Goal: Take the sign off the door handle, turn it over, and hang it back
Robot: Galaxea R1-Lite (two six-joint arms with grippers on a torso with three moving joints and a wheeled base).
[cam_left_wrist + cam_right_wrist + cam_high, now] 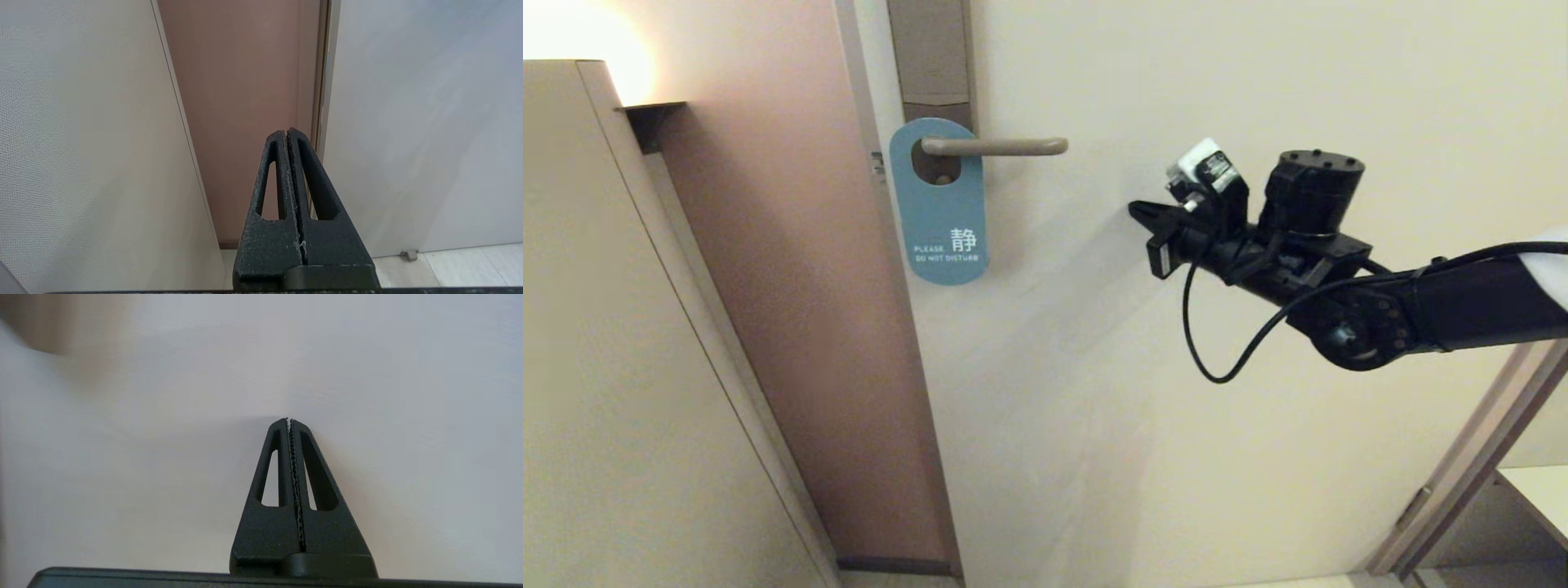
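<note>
The sign [940, 214] hangs on the door handle [1005, 146] by its oval hole, blue side out, with white "DO NOT DISTURB" lettering. The handle is a slim beige lever on a tall brownish-grey plate [931, 57]. My right gripper [1137, 210] is raised to the right of the sign and a little below the lever's tip, apart from both. It is shut and empty, and its tip [289, 421] points at the bare door. My left gripper [285, 132] is shut and empty, low down, facing the door frame; the head view does not show it.
The cream door [1217, 367] fills the middle and right. A pinkish-brown wall panel [792, 327] lies left of the door frame, then a beige cabinet side [621, 367]. A small door stop [409, 255] sits on the floor at the door's foot. A cable [1217, 359] loops under the right arm.
</note>
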